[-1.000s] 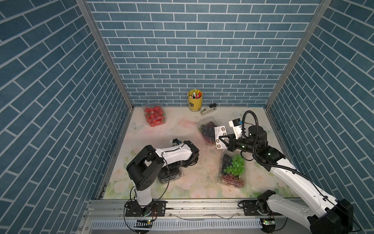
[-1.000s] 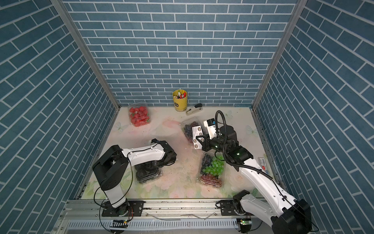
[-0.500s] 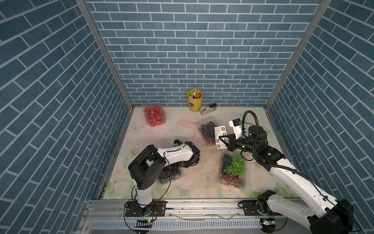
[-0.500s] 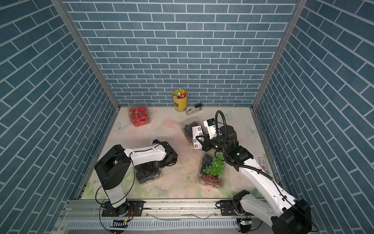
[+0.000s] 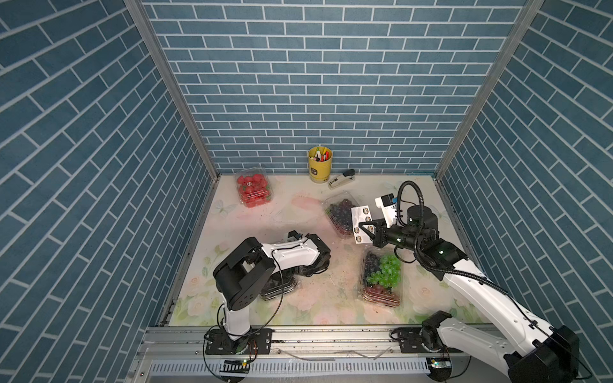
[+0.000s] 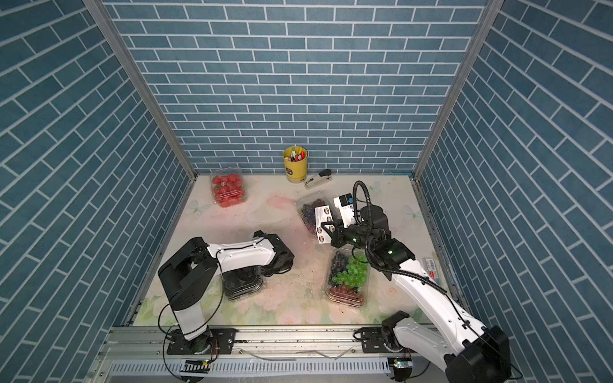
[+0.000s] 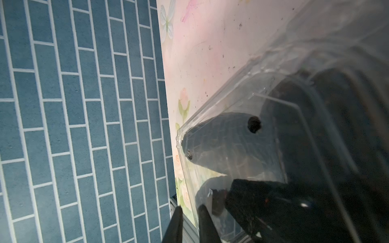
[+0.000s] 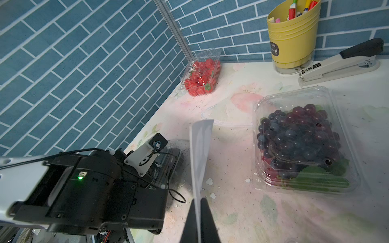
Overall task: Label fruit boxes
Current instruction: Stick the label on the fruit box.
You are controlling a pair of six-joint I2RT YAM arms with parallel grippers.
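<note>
Four clear fruit boxes sit on the floral table: strawberries (image 5: 253,190) at the back left, dark purple grapes (image 5: 340,212) in the middle, mixed grapes (image 5: 381,278) at the front right, and black fruits (image 5: 278,288) under my left arm. My left gripper (image 7: 189,207) is at that box's corner (image 7: 231,136), with the clear rim between its narrowly parted jaws. In the top views the left wrist (image 5: 315,255) hides these jaws. My right gripper (image 8: 197,199) is shut on the white sticker sheet (image 8: 200,147), held upright beside the purple grapes (image 8: 301,143).
A yellow pen cup (image 5: 320,164) and a stapler (image 5: 341,178) stand at the back wall. Blue brick walls close in three sides. A small label card (image 6: 431,265) lies by the right wall. A metal rail (image 5: 298,335) runs along the front edge.
My left arm's elbow has shifted slightly to the right. The right arm, the sheet and all boxes stay where they were.
</note>
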